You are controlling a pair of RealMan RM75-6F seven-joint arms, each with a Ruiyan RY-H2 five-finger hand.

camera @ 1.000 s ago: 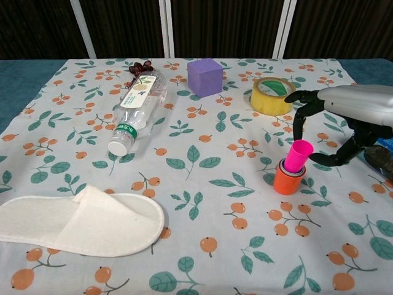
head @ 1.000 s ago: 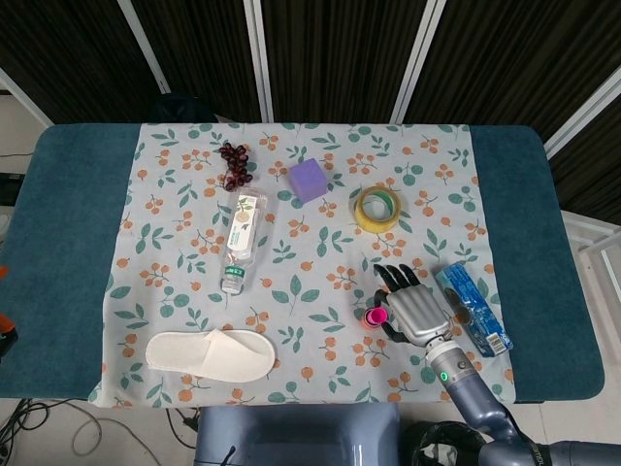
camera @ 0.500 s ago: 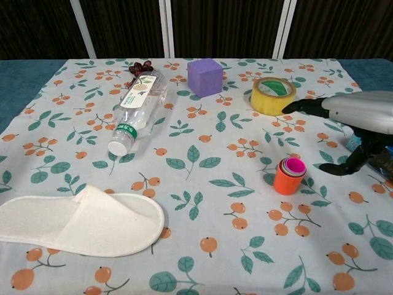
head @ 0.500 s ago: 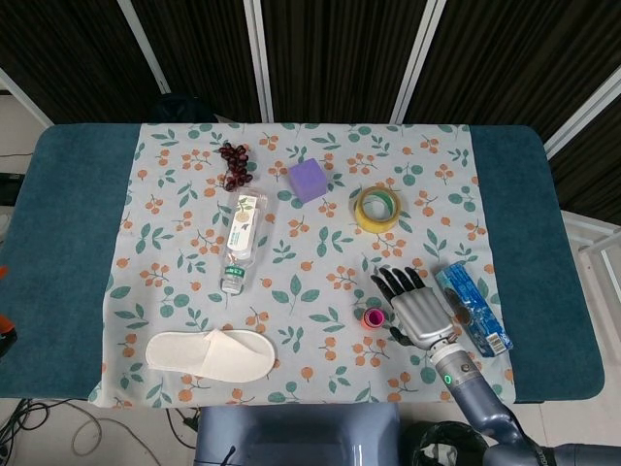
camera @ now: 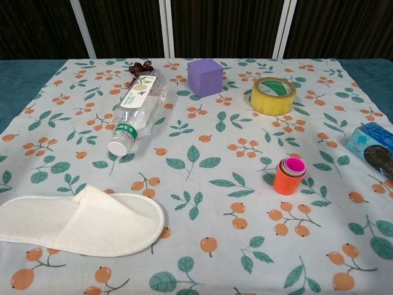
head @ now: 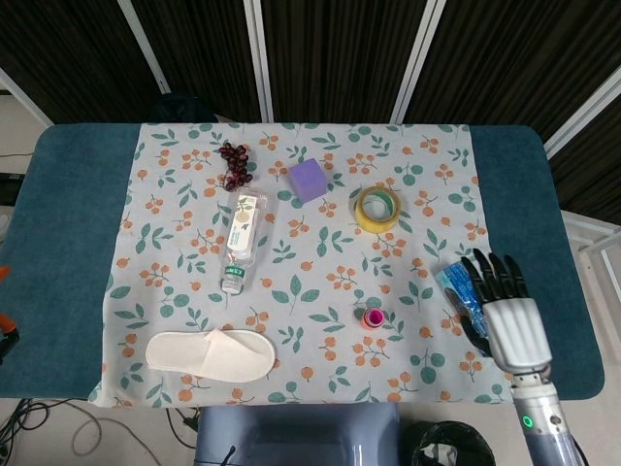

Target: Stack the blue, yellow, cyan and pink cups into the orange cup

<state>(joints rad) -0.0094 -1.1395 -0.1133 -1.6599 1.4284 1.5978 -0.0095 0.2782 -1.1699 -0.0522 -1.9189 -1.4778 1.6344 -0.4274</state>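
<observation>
The orange cup (camera: 288, 176) stands upright on the floral cloth, right of centre, with the other cups nested inside it; the pink cup (camera: 295, 165) sits innermost, its rim just above the orange one. From above the stack (head: 373, 316) shows as pink and orange rings. My right hand (head: 508, 317) hovers well to the right of the stack over the table's blue edge, fingers spread and holding nothing. It does not appear in the chest view. My left hand just shows at the left edge of the head view.
A blue packet (head: 464, 296) lies just left of my right hand. A yellow tape roll (camera: 272, 95), a purple cube (camera: 205, 77), a lying plastic bottle (camera: 137, 110), dark grapes (head: 234, 165) and a white slipper (camera: 77, 221) are spread over the cloth.
The pink cup dropped fully into the stack. My right hand let go of it and pulled back to the right, leaving the chest view.
</observation>
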